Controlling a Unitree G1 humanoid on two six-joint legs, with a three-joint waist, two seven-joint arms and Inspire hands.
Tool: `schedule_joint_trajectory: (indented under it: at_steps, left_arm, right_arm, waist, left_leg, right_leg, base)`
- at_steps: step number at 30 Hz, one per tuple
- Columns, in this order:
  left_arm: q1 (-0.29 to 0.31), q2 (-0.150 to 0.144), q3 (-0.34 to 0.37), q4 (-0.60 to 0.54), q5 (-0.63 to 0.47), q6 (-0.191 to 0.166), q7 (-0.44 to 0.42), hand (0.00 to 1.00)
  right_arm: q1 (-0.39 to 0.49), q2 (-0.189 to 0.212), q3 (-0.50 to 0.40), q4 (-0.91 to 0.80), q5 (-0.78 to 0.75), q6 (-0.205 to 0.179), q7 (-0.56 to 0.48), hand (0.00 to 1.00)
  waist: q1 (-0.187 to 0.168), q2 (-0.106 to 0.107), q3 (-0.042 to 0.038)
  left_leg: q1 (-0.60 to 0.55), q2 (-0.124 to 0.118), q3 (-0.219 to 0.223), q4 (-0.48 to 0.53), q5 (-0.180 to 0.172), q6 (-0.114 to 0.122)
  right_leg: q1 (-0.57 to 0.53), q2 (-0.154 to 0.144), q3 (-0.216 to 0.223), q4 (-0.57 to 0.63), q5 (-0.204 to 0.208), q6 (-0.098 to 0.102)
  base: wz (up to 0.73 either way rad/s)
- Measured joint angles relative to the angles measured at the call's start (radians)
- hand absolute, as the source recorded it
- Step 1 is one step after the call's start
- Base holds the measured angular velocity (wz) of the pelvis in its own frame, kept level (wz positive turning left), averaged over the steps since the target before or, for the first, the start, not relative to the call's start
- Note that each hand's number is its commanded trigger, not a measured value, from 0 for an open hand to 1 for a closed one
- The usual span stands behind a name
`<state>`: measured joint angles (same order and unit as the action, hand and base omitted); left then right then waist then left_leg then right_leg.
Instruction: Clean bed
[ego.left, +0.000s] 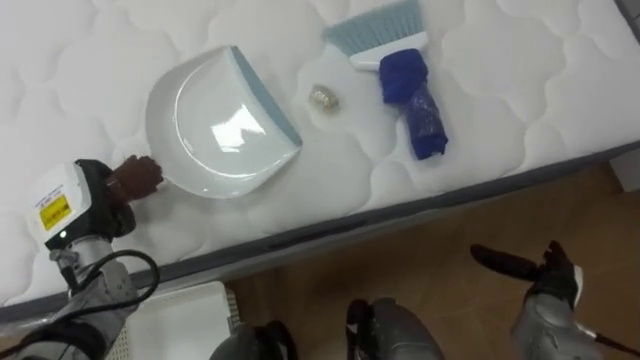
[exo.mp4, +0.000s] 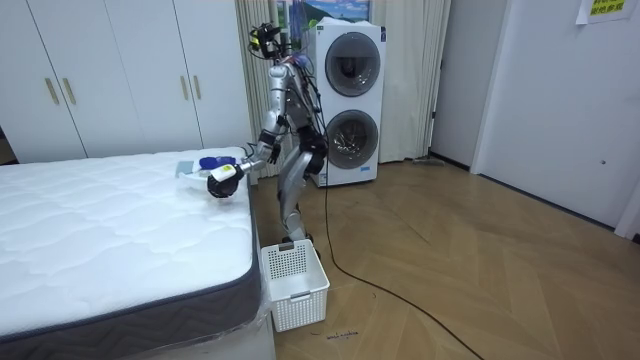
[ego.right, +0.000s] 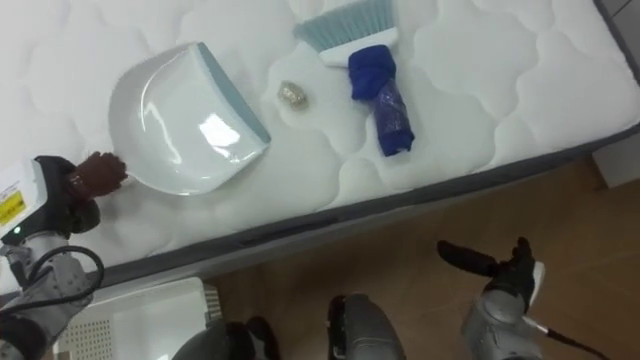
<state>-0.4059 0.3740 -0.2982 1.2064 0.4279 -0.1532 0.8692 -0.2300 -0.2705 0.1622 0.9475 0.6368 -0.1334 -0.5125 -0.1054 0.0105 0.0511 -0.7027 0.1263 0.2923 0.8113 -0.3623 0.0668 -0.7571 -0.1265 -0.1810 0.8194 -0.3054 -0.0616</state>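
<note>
Left hand (ego.left: 135, 178) low left on the bed (ego.left: 520, 90), fingers bunched against the back edge of the dustpan (ego.left: 215, 130); cannot tell if it grips or just touches. White basket (ego.left: 185, 318) on the floor (ego.left: 430, 250) below that hand, beside the bed. Dustpan lies flat on the white quilted mattress, white with a grey-blue lip facing right. Just right of the lip, apart from it, a small crumpled scrap (ego.left: 321, 98). Right of the scrap a hand brush (ego.left: 405, 80) lies flat, pale blue bristles toward the far side, dark blue handle toward the bed edge. Right hand (ego.left: 545, 278) low right over the wood floor, fingers straight and spread, empty. Room view: robot stands at the bed's side, leaning to it, stacked washing machines (exo.mp4: 345, 100) behind
</note>
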Motion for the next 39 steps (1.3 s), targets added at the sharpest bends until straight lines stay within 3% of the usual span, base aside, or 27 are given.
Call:
schedule_joint_trajectory:
  at_steps: [5, 13, 20, 27, 36, 39]
  left_arm:
    - [0.028, 0.0, 0.001, -0.032, 0.0, -0.001, 0.0, 1.0]
    - [0.053, -0.005, 0.001, -0.041, 0.002, 0.0, -0.019, 1.0]
    - [0.043, -0.006, 0.005, -0.037, 0.002, 0.003, -0.132, 1.0]
    - [-0.007, 0.008, 0.006, -0.01, -0.002, 0.015, -0.211, 1.0]
    - [-0.037, 0.011, 0.0, -0.01, 0.016, 0.002, -0.252, 1.0]
    - [-0.045, 0.012, -0.002, -0.01, 0.016, 0.001, -0.262, 1.0]
  right_arm:
    - [-0.03, -0.003, -0.056, -0.067, -0.118, -0.012, -0.073, 0.0]
    - [-0.058, -0.003, -0.073, -0.26, -0.388, -0.071, -0.238, 0.0]
    - [-0.112, -0.003, -0.061, -0.339, -0.558, -0.091, -0.262, 0.0]
    - [-0.193, -0.003, -0.023, -0.34, -0.564, -0.099, -0.261, 0.0]
    - [-0.225, -0.004, 0.059, -0.332, -0.558, -0.118, -0.237, 0.0]
    - [-0.253, -0.005, 0.094, -0.278, -0.504, -0.119, -0.198, 0.0]
  waist:
    - [0.004, 0.0, -0.0004]
    - [0.017, -0.003, -0.0013]
    - [0.031, -0.008, 0.001]
    - [0.042, -0.049, 0.0199]
    - [0.062, -0.058, 0.0205]
    - [0.064, -0.065, 0.0249]
  left_leg:
    - [-0.001, -0.001, 0.005, -0.013, 0.0, 0.0]
    - [0.003, -0.003, 0.017, -0.018, 0.0, 0.0]
    - [0.005, -0.001, 0.019, -0.013, 0.001, 0.0]
    - [0.01, 0.0, 0.015, -0.013, 0.001, 0.0]
    - [-0.001, 0.0, 0.004, -0.004, 0.001, 0.001]
    - [-0.002, -0.001, 0.003, 0.007, 0.001, 0.002]
  right_leg:
    - [-0.004, 0.001, 0.003, -0.008, 0.0, 0.0]
    - [-0.012, 0.004, 0.019, -0.008, -0.001, 0.003]
    - [-0.009, 0.002, 0.018, -0.005, -0.002, 0.004]
    - [0.003, 0.0, 0.01, -0.009, -0.005, 0.005]
    - [0.004, -0.012, -0.016, 0.001, -0.005, 0.002]
    - [0.004, -0.02, -0.022, 0.014, -0.008, 0.0]
  base:
    - [-0.01]
    - [-0.05]
    - [0.0]
    - [0.02]
    - [0.07]
    - [0.06]
